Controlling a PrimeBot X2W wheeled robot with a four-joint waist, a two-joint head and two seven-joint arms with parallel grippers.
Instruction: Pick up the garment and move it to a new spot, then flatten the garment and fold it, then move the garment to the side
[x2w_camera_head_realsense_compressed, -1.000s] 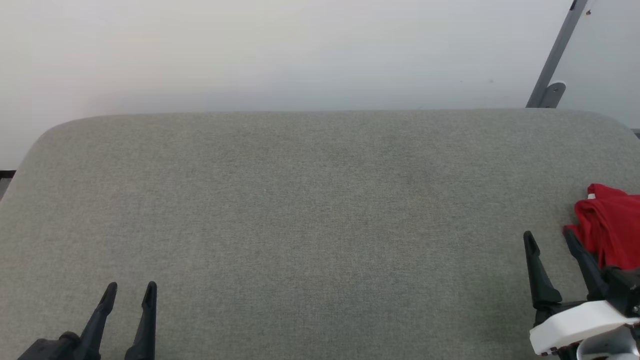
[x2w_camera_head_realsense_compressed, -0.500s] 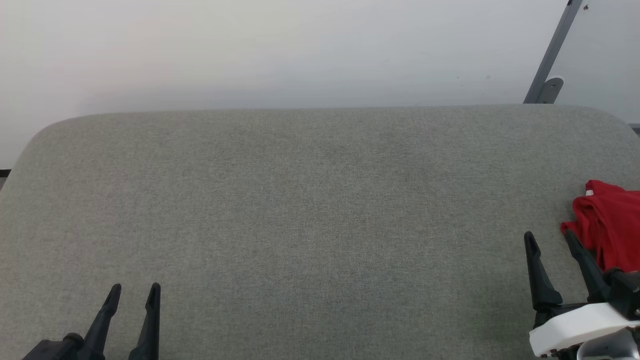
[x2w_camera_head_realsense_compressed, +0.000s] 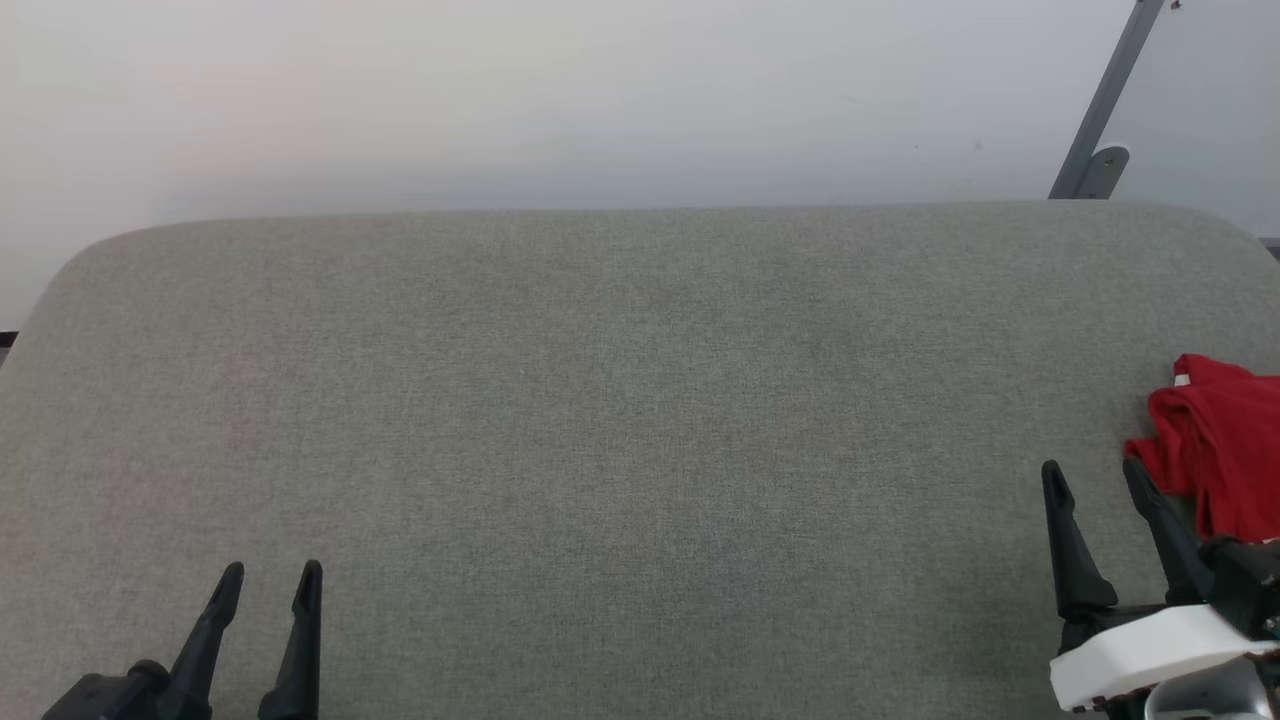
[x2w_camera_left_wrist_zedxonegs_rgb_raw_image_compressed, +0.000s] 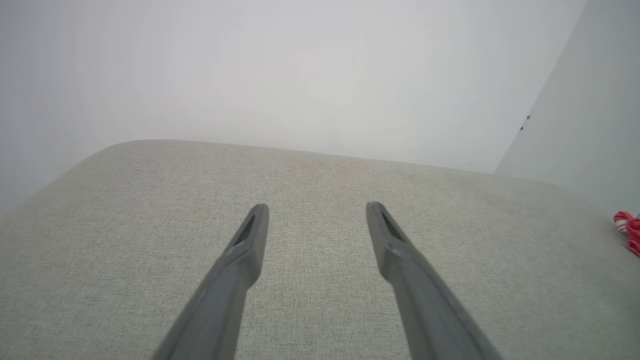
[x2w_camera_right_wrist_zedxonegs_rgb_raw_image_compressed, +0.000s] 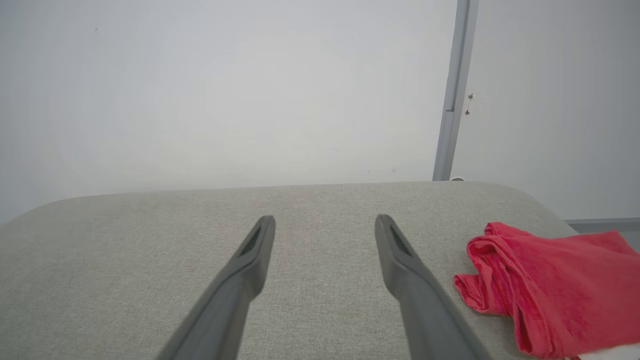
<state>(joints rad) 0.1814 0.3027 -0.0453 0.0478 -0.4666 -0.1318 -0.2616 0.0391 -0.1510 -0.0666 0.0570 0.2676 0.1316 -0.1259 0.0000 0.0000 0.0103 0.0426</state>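
While the garment lies crumpled at the right edge of the grey padded surface, the right gripper stands just beside it, its jaws apart and holding nothing. The left gripper, also spread and empty, is well apart from it at the near left.

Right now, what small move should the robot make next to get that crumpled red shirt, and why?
Probably swing the right hand a little to its right and down onto the garment. That hand is open and empty, and the garment lies bunched just beside it on the grey surface, not yet gripped.
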